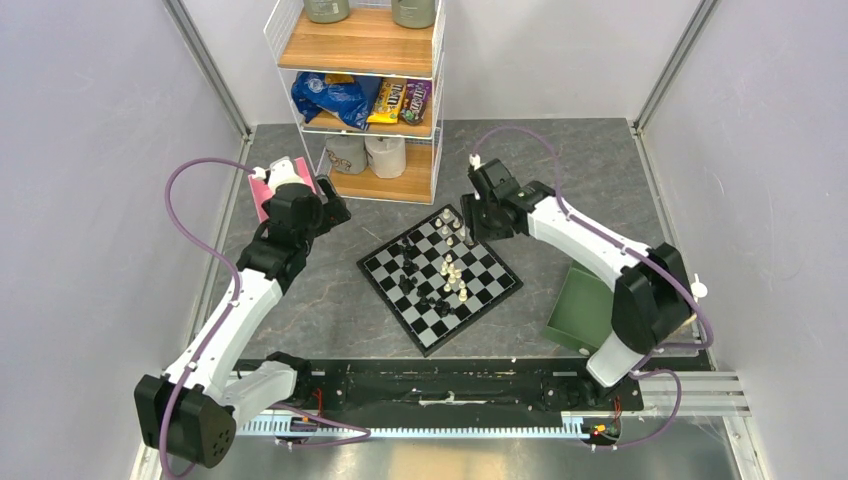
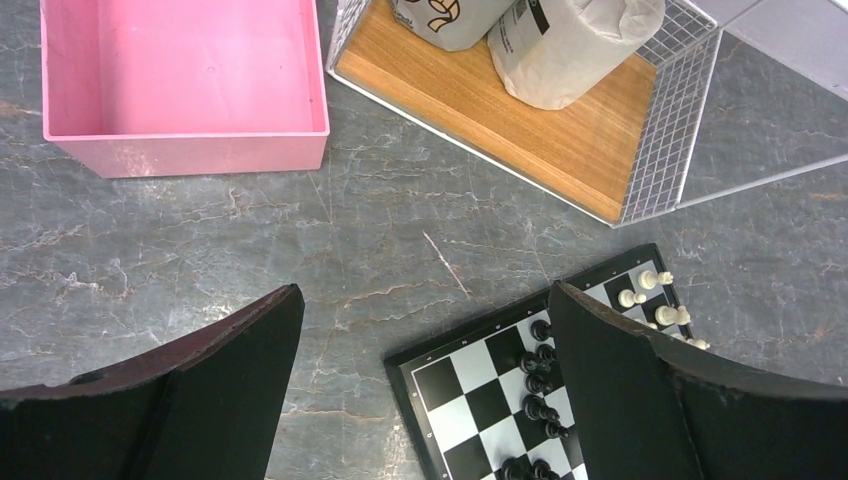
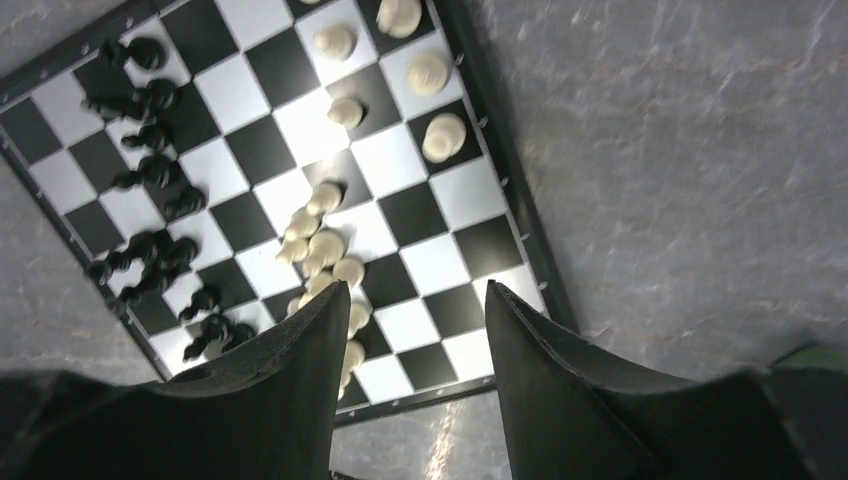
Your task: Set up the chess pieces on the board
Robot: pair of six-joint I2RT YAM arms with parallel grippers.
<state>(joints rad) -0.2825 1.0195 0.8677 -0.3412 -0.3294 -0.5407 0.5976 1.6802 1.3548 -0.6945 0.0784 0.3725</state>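
Note:
The chessboard (image 1: pixel 482 288) lies turned like a diamond in the middle of the table. Black pieces (image 1: pixel 408 262) cluster on its left half and cream pieces (image 1: pixel 452 270) stand in a loose line through the middle and at the far corner. My left gripper (image 1: pixel 338 213) hovers open and empty over bare table left of the board; its view (image 2: pixel 425 290) shows the board's corner (image 2: pixel 470 370) with black pieces (image 2: pixel 540 382) and cream pieces (image 2: pixel 655 298). My right gripper (image 1: pixel 469 224) moves, half open and closing, and empty above the board's far corner (image 3: pixel 417 287), with cream pieces (image 3: pixel 325 245) and black pieces (image 3: pixel 150 170) below.
A wire shelf unit (image 1: pixel 365 100) with wooden shelves stands behind the board, also in the left wrist view (image 2: pixel 500 110). A pink box (image 2: pixel 185 150) sits by the left gripper. A green tray (image 1: pixel 580 305) lies right of the board.

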